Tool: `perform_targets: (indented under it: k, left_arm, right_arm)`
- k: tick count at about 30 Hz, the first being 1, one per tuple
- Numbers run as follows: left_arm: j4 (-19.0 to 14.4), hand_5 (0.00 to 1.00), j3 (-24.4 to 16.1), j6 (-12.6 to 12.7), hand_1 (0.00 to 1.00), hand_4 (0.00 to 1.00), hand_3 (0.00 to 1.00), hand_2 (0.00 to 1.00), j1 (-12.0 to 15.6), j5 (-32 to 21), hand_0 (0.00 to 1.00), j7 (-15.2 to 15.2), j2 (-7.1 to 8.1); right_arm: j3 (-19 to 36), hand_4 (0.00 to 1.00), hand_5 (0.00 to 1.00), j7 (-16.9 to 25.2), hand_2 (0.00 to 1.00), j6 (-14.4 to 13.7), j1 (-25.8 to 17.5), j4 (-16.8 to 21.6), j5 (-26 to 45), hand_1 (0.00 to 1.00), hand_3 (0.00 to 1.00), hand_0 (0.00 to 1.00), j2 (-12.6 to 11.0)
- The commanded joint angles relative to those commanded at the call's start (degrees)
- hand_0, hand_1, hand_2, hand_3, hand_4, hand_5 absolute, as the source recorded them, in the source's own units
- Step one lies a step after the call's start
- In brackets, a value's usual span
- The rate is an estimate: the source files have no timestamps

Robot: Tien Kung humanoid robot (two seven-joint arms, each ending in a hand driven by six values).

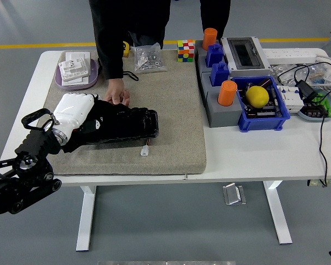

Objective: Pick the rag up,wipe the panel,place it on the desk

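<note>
From the head view, the left hand (pixel 80 118) reaches in from the lower left and lies at the left end of the black panel (pixel 121 126), which rests flat on the beige mat (pixel 171 110) covering the left half of the white table (pixel 265 154). A black rag (pixel 71 110) is bunched under the hand's knuckles and held against the panel; the fingers are curled about it, pressing it down. A person stands at the far side, and the person's hand (pixel 118 93) rests on the panel's far edge, steadying it. Just beside the panel's near right corner lies a small clear plug (pixel 145 150). Well apart, to the right, a blue bin (pixel 265 118) holds a yellow ball (pixel 257 96), with an orange cup (pixel 227 93) near it.
</note>
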Motion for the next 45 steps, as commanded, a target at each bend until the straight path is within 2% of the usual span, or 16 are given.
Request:
perform_targets:
  k: [8, 34, 39, 45]
  left_arm:
    - [0.4, 0.002, -1.6, 0.1, 0.09, 0.135, 0.468, 0.523, 1.6, 0.2, 0.211, -0.2, 1.63]
    - [0.8, 0.002, -7.6, 0.4, 0.09, 0.133, 0.467, 0.523, 5.9, 1.2, 0.212, -0.7, 4.99]
    - [1.9, 0.002, -8.5, 0.8, 0.091, 0.132, 0.467, 0.523, 6.2, 0.6, 0.212, -1.3, 4.81]
    - [5.8, 0.002, -9.2, 2.2, 0.09, 0.132, 0.466, 0.522, 6.6, -1.1, 0.214, -3.5, 3.77]
  right_arm:
    - [0.4, 0.998, 0.579, 0.0, 0.706, -0.1, 0.0, 0.0, -0.1, 0.6, 0.64, 0.768, 0.1]
    - [1.0, 0.998, 0.581, 0.0, 0.706, -0.2, 0.1, 0.0, -0.2, 0.6, 0.641, 0.768, 0.5]
    - [1.1, 0.998, 0.582, 0.0, 0.706, -0.3, 0.3, 0.0, -0.3, 0.6, 0.64, 0.768, 0.6]
    - [1.2, 0.998, 0.581, -0.1, 0.706, -0.3, 0.4, 0.2, -0.3, 0.599, 0.64, 0.768, 0.8]
